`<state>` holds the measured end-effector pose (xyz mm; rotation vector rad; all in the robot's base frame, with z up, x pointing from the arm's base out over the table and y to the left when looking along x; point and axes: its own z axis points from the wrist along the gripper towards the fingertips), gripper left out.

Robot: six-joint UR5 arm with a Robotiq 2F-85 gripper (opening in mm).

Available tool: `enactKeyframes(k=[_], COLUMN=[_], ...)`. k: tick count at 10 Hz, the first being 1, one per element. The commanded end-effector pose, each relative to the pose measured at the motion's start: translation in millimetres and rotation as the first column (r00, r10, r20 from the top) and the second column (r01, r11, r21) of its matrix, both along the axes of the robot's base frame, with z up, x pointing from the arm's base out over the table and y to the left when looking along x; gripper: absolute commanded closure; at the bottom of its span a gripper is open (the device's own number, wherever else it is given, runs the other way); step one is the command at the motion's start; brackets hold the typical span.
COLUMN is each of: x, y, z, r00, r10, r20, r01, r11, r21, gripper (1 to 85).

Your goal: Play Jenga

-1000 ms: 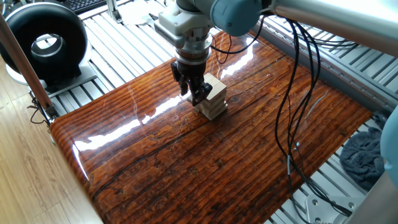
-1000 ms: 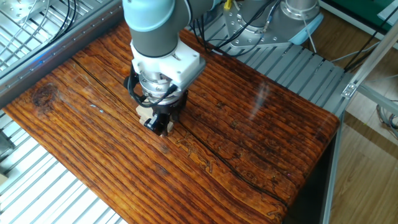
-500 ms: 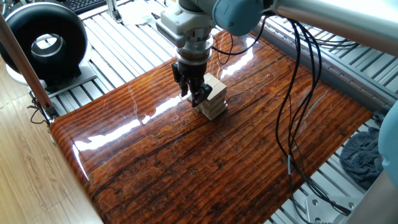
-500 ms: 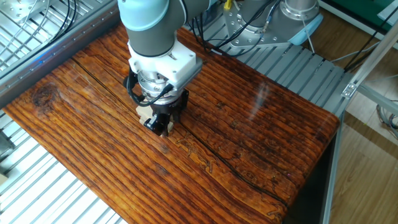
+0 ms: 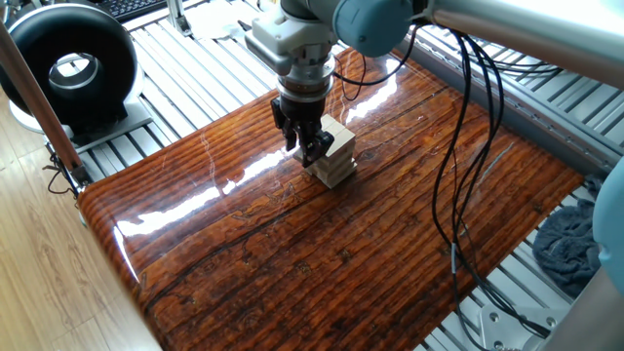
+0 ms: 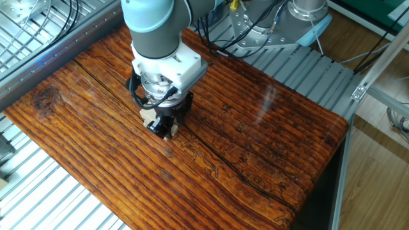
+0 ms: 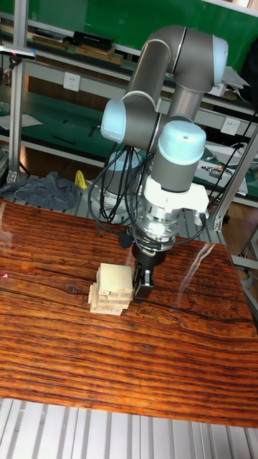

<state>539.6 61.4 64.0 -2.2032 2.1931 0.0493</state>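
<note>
The Jenga tower [image 5: 334,156] of pale wooden blocks stands on the glossy wooden table [image 5: 322,253], a few crossed layers high [image 7: 112,288]. My gripper [image 5: 308,147] hangs pointing down right beside the tower, its dark fingertips level with the upper layers [image 7: 143,281]. The fingers are partly open. From the other fixed view the gripper [image 6: 162,126] covers most of the tower, and only pale corners [image 6: 147,115] show. I cannot tell whether the fingertips touch a block.
A black round fan [image 5: 70,68] stands off the table's far left corner. Cables [image 5: 468,146] hang from the arm over the table's right side. A grey cloth [image 5: 570,244] lies on the slatted metal base at the right.
The gripper has hardly moved next to the tower. The tower looks the same.
</note>
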Motion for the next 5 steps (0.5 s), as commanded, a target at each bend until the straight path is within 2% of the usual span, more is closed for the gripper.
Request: enactKeyframes(k=[1,5], x=[1.8,4.5], y=[-2.0,2.3], z=[0.4,-2.7], r00=[1.0,1.0], r10=[0.001,0.015], r20=[0.006,0.016], r01=[0.0,-0.015], r11=[1.0,1.0], r21=[-0.009,-0.006], gripper=[38.7,38.7])
